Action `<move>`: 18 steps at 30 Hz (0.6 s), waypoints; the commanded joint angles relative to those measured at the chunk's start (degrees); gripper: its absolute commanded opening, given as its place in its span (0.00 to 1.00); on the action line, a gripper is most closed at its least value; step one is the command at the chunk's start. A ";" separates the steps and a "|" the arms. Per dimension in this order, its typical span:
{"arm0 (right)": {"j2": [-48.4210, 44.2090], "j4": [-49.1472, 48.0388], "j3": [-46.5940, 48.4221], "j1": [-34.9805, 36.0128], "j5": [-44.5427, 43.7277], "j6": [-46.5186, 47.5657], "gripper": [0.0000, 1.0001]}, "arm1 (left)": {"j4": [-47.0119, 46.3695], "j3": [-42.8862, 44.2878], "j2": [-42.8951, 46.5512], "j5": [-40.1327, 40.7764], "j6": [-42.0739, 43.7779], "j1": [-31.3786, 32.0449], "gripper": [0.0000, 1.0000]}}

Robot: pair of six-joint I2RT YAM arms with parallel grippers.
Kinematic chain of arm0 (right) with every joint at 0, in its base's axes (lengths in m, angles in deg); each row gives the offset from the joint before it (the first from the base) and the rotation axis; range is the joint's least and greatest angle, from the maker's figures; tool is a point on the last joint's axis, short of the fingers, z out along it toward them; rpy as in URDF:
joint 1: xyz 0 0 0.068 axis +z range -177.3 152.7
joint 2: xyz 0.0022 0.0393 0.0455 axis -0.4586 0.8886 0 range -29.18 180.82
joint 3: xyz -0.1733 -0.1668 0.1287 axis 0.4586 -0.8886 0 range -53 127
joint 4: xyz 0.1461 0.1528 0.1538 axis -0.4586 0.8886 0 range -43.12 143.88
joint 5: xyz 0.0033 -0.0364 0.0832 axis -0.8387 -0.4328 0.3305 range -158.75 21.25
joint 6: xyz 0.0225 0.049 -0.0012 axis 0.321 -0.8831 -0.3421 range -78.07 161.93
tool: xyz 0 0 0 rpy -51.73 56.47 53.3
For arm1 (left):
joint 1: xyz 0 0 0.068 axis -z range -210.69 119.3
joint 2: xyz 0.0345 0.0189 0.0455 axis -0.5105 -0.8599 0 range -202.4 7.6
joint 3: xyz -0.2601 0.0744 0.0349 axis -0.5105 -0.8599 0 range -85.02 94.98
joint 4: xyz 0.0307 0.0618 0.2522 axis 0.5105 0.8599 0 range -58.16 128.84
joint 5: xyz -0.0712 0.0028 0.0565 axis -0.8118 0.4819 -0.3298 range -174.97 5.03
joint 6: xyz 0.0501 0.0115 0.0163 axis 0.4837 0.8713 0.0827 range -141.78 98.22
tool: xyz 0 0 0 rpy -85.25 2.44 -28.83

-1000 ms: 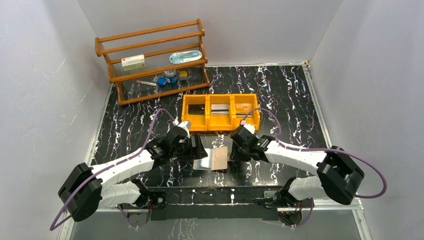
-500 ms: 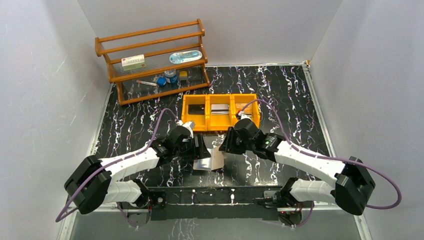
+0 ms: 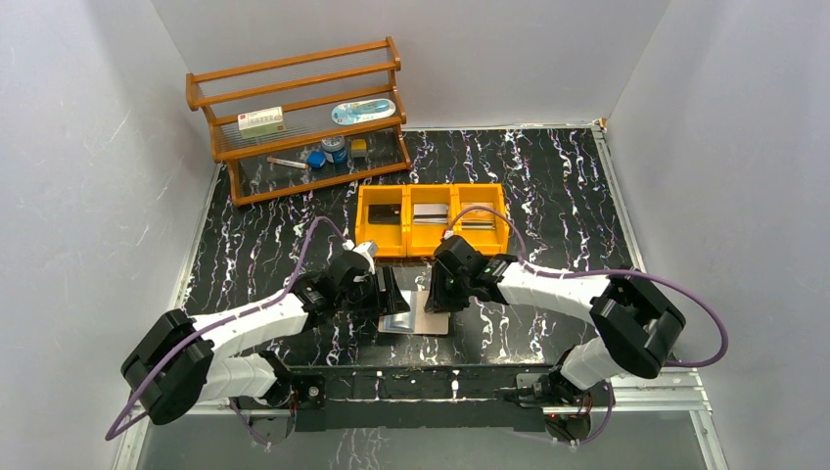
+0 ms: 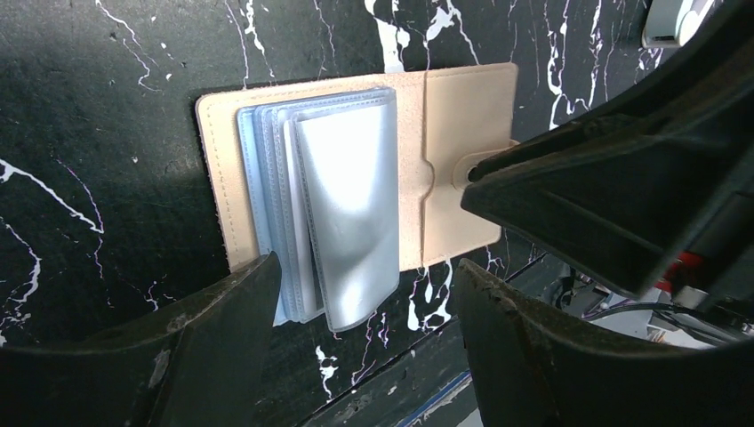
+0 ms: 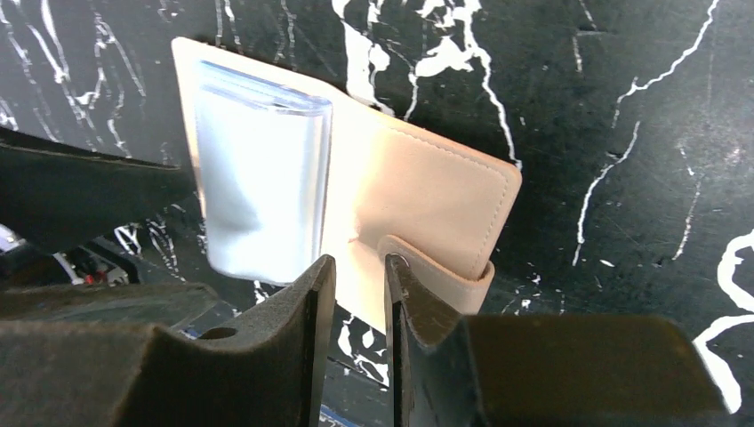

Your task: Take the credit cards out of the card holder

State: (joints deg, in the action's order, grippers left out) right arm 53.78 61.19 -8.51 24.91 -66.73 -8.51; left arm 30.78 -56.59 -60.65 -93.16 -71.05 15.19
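Observation:
The card holder [image 3: 416,315] lies open on the black marble table, tan cover down and pale blue sleeves [image 4: 329,213] fanned on its left leaf. It also shows in the right wrist view [image 5: 418,191]. My left gripper [image 3: 388,292] is open and empty, its fingers [image 4: 222,329] straddling the sleeves' near edge. My right gripper [image 3: 438,294] hovers over the right leaf beside the clasp tab [image 5: 436,271], with its jaws a narrow gap apart and nothing between them. Credit cards lie in the yellow bin [image 3: 431,250]: a dark one [image 3: 384,213], a silvery one [image 3: 431,213] and another [image 3: 478,219].
A wooden rack [image 3: 299,117] with small items stands at the back left. Grey walls close in the left, right and back. The metal rail [image 3: 421,377] carrying the arm bases runs along the near edge, in front of the holder.
My right gripper stayed near the holder's right leaf and moved slightly left over it. That leaf, raised a second ago, now lies flat. The left gripper has barely moved.

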 commanded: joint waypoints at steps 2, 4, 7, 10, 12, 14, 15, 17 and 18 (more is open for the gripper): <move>0.49 1.24 0.40 -0.01 -2.17 1.09 0.35 | 0.15 0.68 1.68 0.00 0.41 0.16 0.70; 0.62 2.04 0.23 -0.01 -3.18 1.07 0.35 | -0.09 1.66 0.79 -0.78 1.06 0.15 0.70; 0.36 1.44 -0.63 -0.04 -3.42 0.75 0.36 | -0.55 2.98 -0.91 -2.25 1.61 0.17 0.70; 0.58 0.56 -1.19 -0.02 -2.91 0.37 0.36 | -0.74 3.59 -2.08 -3.03 1.68 0.16 0.70; 0.79 0.42 -1.45 -0.02 -3.04 0.18 0.36 | -1.27 3.46 -2.24 -3.63 1.53 0.16 0.70; 0.93 -0.05 -1.66 -0.01 -2.88 0.05 0.36 | -2.03 2.94 -2.29 -4.01 1.23 0.17 0.70; 1.02 -0.33 -1.87 -0.02 -2.65 -0.05 0.36 | -2.46 2.76 -2.37 -4.40 1.12 0.13 0.70; 1.32 -0.59 -1.95 -0.01 -2.47 -0.36 0.36 | -2.86 2.76 -2.73 -5.23 0.96 0.14 0.70; 1.45 -0.66 -2.00 -0.02 -2.33 -0.41 0.36 | -3.22 2.70 -3.00 -5.60 0.83 0.16 0.70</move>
State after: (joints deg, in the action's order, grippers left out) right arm 54.65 61.82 -9.78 24.91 -68.76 -8.51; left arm 29.25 -54.89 -63.08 -96.00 -70.24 15.19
